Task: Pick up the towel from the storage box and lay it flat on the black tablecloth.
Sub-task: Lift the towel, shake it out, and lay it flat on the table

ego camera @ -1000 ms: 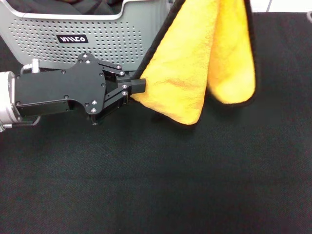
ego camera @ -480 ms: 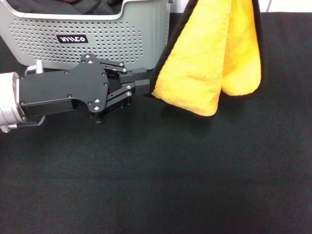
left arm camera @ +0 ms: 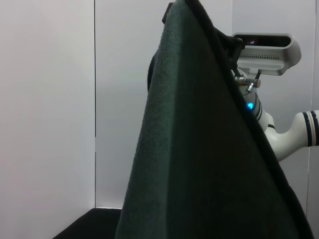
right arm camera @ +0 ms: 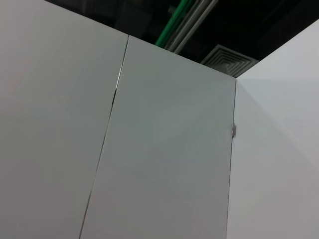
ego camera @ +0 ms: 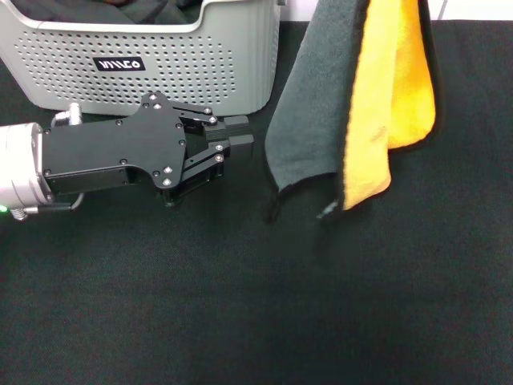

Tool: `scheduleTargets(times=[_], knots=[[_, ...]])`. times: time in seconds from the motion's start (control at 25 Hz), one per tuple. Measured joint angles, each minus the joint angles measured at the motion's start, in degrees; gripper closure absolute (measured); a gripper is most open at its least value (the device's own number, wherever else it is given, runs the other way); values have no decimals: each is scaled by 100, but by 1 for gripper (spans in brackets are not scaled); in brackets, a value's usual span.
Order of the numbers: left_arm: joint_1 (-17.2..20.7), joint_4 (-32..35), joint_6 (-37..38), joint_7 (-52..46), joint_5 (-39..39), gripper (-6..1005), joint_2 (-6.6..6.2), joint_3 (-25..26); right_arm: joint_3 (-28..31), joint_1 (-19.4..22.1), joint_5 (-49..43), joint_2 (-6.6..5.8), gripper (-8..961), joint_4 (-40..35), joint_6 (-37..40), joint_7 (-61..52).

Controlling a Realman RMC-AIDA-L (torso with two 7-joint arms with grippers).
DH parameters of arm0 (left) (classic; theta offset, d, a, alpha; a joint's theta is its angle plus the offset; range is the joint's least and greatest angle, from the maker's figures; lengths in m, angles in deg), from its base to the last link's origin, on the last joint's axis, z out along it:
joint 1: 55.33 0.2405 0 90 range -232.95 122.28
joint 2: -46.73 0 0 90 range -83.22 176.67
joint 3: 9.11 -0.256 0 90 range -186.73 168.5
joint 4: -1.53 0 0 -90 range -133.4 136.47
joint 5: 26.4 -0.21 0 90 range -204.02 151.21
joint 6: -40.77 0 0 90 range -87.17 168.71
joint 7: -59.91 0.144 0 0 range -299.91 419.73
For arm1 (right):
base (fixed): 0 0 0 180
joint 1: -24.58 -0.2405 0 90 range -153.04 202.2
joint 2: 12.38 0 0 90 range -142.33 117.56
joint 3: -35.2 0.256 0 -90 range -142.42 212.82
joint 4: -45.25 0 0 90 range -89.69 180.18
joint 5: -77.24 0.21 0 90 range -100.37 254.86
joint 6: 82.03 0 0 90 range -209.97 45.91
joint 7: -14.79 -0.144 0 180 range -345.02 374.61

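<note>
The towel (ego camera: 309,112) hangs folded from above the top edge of the head view, dark grey side to the left, orange side (ego camera: 397,80) to the right, its lower end just over the black tablecloth (ego camera: 321,305). My right gripper holds it up. My left gripper (ego camera: 240,132) is level above the cloth in front of the storage box (ego camera: 64,72), just left of the towel and apart from it, fingers slightly open and empty. The left wrist view shows the towel's grey side (left arm camera: 199,164) hanging close in front. My right gripper shows partly behind the towel there.
Dark cloths (ego camera: 104,12) lie inside the storage box at the back left. The tablecloth covers the whole table in view. The right wrist view shows only white wall panels and ceiling.
My left gripper let go of the towel's edge and shifted slightly right. The towel swung free and turned, so its grey side now faces me, and it hangs farther right.
</note>
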Motion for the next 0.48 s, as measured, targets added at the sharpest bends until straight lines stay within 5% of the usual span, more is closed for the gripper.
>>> scheduleTargets(times=[0.48], knots=[[-226, -1074, -177, 313, 188, 793, 13, 48, 33, -236, -26, 0, 930, 64, 394, -2]])
